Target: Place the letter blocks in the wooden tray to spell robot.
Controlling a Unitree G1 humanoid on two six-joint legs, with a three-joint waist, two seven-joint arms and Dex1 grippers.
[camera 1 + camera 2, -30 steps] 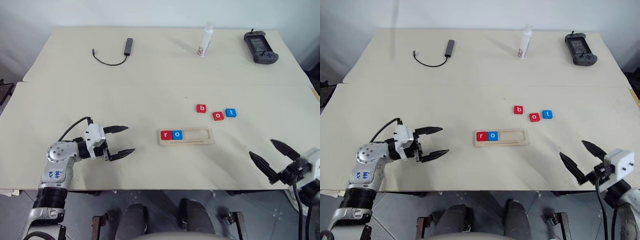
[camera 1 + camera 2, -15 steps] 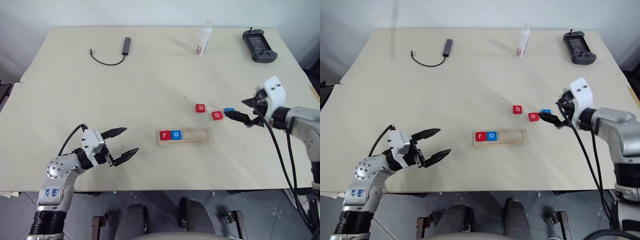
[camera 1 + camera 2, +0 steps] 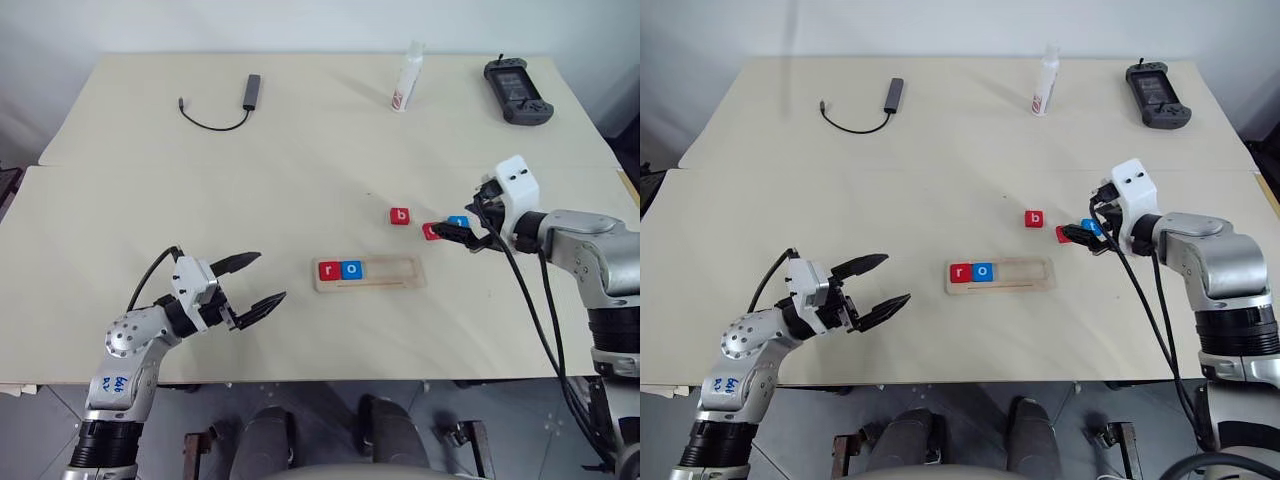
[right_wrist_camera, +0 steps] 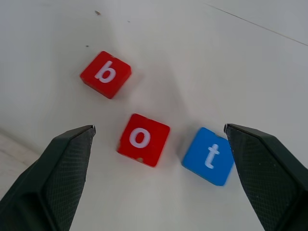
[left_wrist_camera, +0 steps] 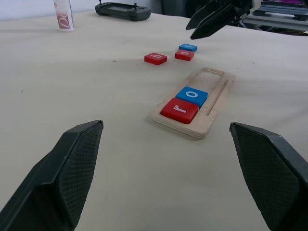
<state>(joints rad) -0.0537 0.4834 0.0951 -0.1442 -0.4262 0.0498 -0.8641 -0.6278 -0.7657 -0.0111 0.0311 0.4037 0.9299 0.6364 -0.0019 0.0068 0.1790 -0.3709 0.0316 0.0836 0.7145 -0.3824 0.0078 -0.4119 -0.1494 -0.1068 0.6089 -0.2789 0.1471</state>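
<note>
Near front edge, left eye: wooden tray [image 3: 369, 273], red r [image 3: 329, 269], blue o [image 3: 352, 269] seated at its left end.
Left wrist: left gripper [image 5: 166, 159] spread wide, empty.
Right wrist: right gripper [image 4: 159, 144] wide over loose b [image 4: 105, 74], red o [image 4: 143, 139], t [image 4: 210, 156].

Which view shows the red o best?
Right wrist view: the red o lies face up between the open right gripper's fingers, letter readable, beside the blue t. In the eye views the gripper partly covers it. The left wrist view shows it far off.
</note>
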